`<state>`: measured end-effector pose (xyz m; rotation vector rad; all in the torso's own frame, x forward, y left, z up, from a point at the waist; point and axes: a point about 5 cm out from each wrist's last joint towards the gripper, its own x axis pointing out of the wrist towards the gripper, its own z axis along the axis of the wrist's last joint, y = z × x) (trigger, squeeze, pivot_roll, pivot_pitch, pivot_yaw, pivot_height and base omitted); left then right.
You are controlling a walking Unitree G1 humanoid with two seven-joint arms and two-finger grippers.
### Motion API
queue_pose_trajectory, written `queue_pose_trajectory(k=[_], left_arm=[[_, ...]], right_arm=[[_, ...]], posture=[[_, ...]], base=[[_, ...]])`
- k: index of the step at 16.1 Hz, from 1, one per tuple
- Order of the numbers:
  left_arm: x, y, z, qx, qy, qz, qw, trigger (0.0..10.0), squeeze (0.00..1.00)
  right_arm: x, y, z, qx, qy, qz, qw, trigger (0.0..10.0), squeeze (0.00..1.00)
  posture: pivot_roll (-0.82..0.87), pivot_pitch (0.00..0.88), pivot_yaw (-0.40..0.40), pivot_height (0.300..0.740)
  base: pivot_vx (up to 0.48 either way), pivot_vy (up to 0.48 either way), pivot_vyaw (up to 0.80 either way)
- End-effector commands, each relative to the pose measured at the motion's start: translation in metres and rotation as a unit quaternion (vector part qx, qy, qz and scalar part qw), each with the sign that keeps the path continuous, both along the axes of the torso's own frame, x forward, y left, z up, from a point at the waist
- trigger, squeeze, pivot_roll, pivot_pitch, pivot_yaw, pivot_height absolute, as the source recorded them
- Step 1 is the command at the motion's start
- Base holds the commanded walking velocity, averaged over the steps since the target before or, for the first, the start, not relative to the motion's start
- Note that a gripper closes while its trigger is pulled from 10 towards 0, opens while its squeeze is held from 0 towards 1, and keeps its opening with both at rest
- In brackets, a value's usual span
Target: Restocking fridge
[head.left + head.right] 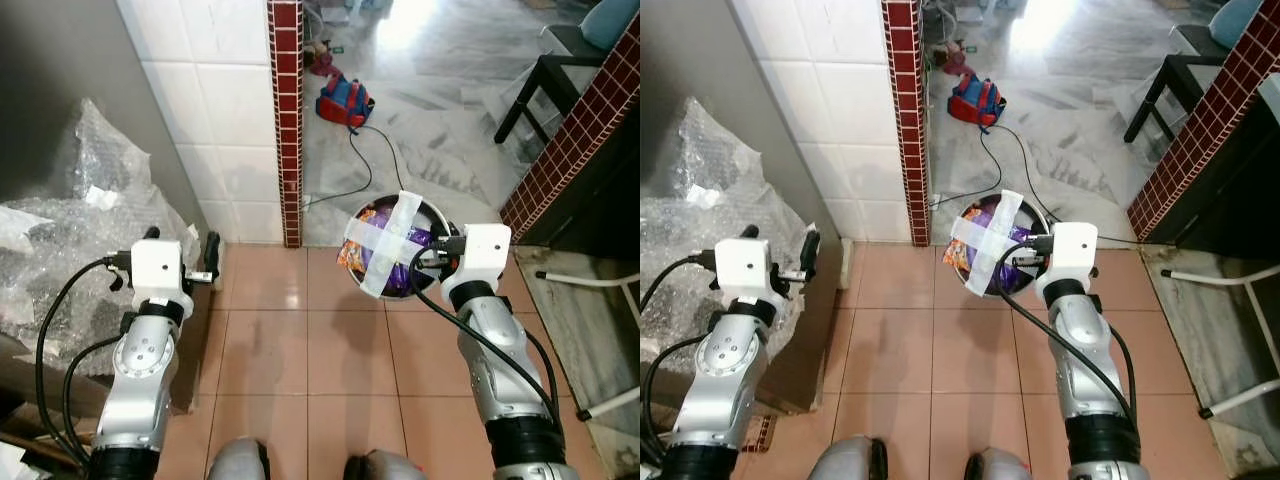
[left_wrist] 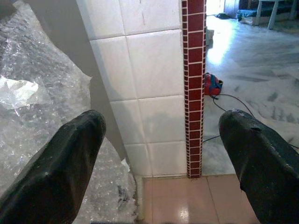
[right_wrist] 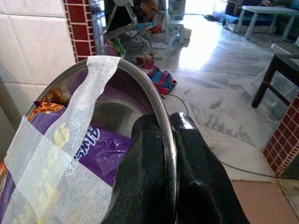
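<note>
My right gripper (image 1: 432, 254) is shut on the rim of a steel bowl (image 1: 436, 214), held out in front of me above the tiled floor. The bowl holds purple and orange snack packets (image 3: 96, 144) under a cross of white tape (image 1: 392, 243). In the right wrist view one black finger (image 3: 147, 177) sits inside the rim and the other outside it. My left gripper (image 1: 185, 247) is open and holds nothing, raised beside the white tiled wall (image 1: 220, 100).
Crumpled bubble wrap (image 1: 70, 210) hangs on an upright grey panel at my left. A red brick-tiled pillar edge (image 1: 287, 110) stands ahead. A red and blue bag (image 1: 345, 100) with a black cable lies on the marble floor beyond. A dark bench (image 1: 560, 75) stands far right.
</note>
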<state>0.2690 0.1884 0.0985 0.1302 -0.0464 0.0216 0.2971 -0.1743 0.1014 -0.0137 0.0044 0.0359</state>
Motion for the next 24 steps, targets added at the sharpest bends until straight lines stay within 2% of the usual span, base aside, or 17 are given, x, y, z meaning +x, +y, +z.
queue_pose_trajectory(k=[1, 3, 5, 7, 9, 13, 19, 24], left_arm=[[-0.008, -0.002, -0.004, -0.001, 0.004, 0.006, 1.000, 10.0, 0.00], [-0.020, -0.010, -0.016, -0.004, 0.017, 0.007, 1.000, 10.0, 0.00], [-0.020, -0.010, -0.010, 0.007, 0.003, 0.017, 1.000, 10.0, 0.00], [-0.021, -0.007, -0.010, -0.005, 0.006, 0.033, 0.999, 10.0, 0.00], [-0.021, -0.010, -0.011, -0.013, 0.009, 0.020, 1.000, 10.0, 0.00], [-0.023, -0.018, -0.007, 0.001, -0.003, 0.010, 1.000, 10.0, 0.00], [-0.021, -0.016, -0.006, 0.007, -0.009, 0.015, 1.000, 10.0, 0.00], [-0.026, -0.008, -0.008, -0.002, -0.002, 0.047, 0.999, 10.0, 0.00]], right_arm=[[0.003, 0.000, 0.007, 0.000, -0.018, -0.004, 1.000, 10.0, 0.00], [0.005, 0.004, 0.008, -0.004, -0.024, 0.003, 1.000, 10.0, 0.00], [0.007, 0.004, 0.007, -0.007, -0.025, 0.003, 1.000, 10.0, 0.00], [0.008, 0.006, 0.006, -0.025, -0.023, 0.014, 0.999, 10.0, 0.00], [0.012, 0.007, 0.009, -0.031, -0.031, 0.014, 0.999, 10.0, 0.00], [0.019, 0.007, 0.013, -0.035, -0.038, 0.016, 0.999, 10.0, 0.00], [0.019, 0.000, 0.013, -0.041, -0.040, 0.003, 0.998, 10.0, 0.00], [0.016, 0.000, 0.009, -0.038, -0.034, 0.006, 0.999, 10.0, 0.00]], posture=[[0.09, 0.003, -0.007, 0.740], [0.10, 0.001, -0.009, 0.740], [0.12, 0.018, -0.022, 0.740], [0.12, 0.017, -0.035, 0.740], [0.13, 0.009, -0.042, 0.740], [0.11, 0.000, -0.046, 0.740], [0.10, 0.007, -0.038, 0.740], [0.10, 0.034, -0.039, 0.740]], base=[[0.000, 0.000, 0.00], [0.000, 0.000, 0.00], [0.000, 0.000, 0.00], [0.000, 0.000, 0.40], [0.000, 0.000, 0.80], [0.000, 0.000, 0.80], [0.000, 0.000, 0.75], [0.000, 0.000, 0.46]])
